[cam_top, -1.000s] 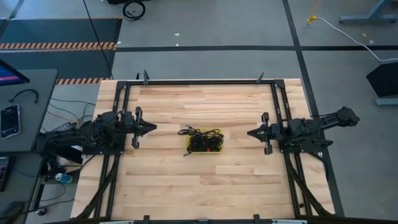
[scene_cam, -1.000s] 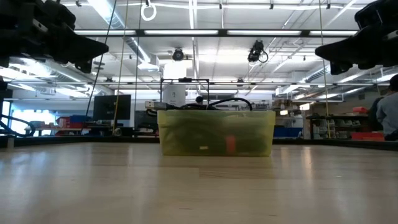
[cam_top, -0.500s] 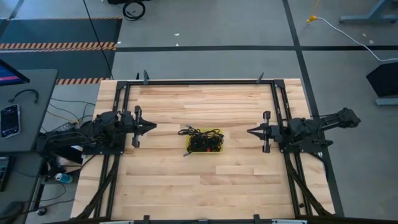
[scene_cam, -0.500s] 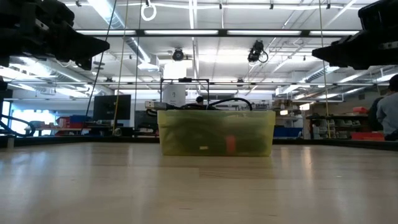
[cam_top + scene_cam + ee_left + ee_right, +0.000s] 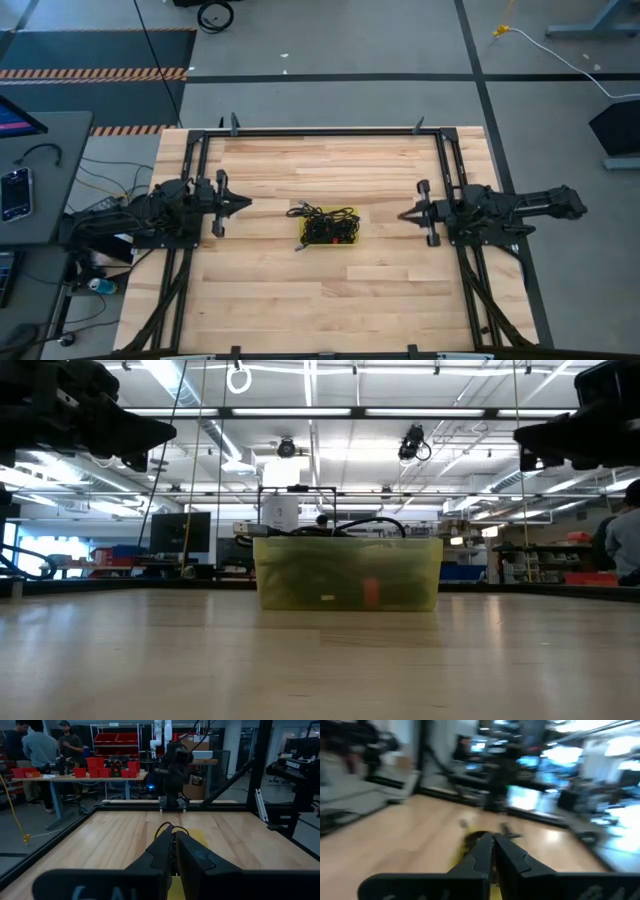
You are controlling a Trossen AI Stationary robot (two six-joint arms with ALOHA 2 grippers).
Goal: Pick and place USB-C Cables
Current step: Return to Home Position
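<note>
Several black USB-C cables (image 5: 328, 223) lie tangled in a small yellow-green bin (image 5: 329, 241) at the table's middle; some loops (image 5: 362, 524) rise above the bin's rim, and one cable end (image 5: 298, 209) sticks out over its far left corner. The bin (image 5: 347, 572) stands on the wooden table. My left gripper (image 5: 247, 205) hovers shut at the table's left side, pointing level toward the bin. My right gripper (image 5: 403, 215) hovers shut at the right side, also pointing level toward the bin. Both are well clear of the cables and hold nothing.
A black frame (image 5: 320, 131) runs along the table's far and side edges. Bare wood (image 5: 320, 300) lies all around the bin. A side desk with a phone (image 5: 15, 192) stands off the table's left. People stand beyond the table in the room (image 5: 40, 750).
My right arm has swung about its base, so its gripper now points straight across at the bin, and its wrist has rolled. The fingertips have drawn slightly toward the table's right edge. The bin and cables have stayed put.
</note>
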